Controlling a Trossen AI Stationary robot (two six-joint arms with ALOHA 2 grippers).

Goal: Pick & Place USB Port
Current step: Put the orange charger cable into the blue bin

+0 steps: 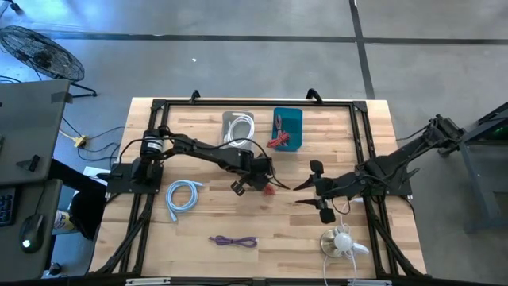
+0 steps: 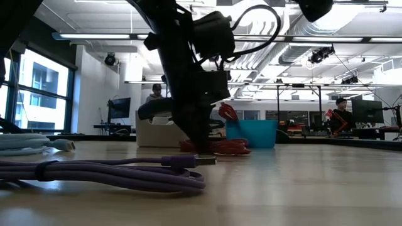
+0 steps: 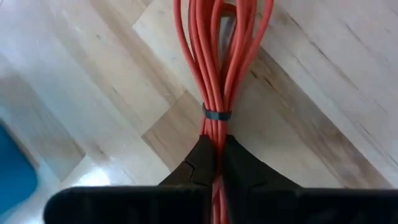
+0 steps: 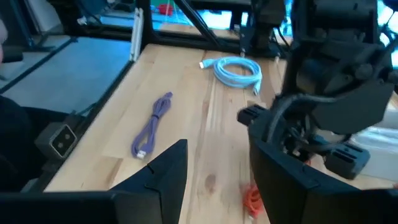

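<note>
A red cable bundle (image 3: 217, 62), bound by a black tie (image 3: 216, 114), lies on the wooden table (image 1: 206, 222) near its middle. My left gripper (image 3: 216, 158) is down on it and shut on it; it also shows in the low view (image 2: 201, 147) and the high view (image 1: 266, 184). The red cable (image 2: 220, 147) rests on the tabletop. My right gripper (image 1: 300, 193) hovers open to the right of the bundle, with nothing between its fingers (image 4: 168, 168). My left gripper pinches the red bundle's strands (image 3: 217, 134) between its two fingers, just short of the black tie. It comes from above, slanting steeply down. The strands run out between the fingertips. The bundle lies on the table.
A light blue cable (image 1: 181, 196) lies to the left and a purple cable (image 1: 234, 241) near the front edge. At the back stand a white bin (image 1: 238, 127) and a blue bin (image 1: 287, 129). A white cable (image 1: 341, 242) lies at the front right.
</note>
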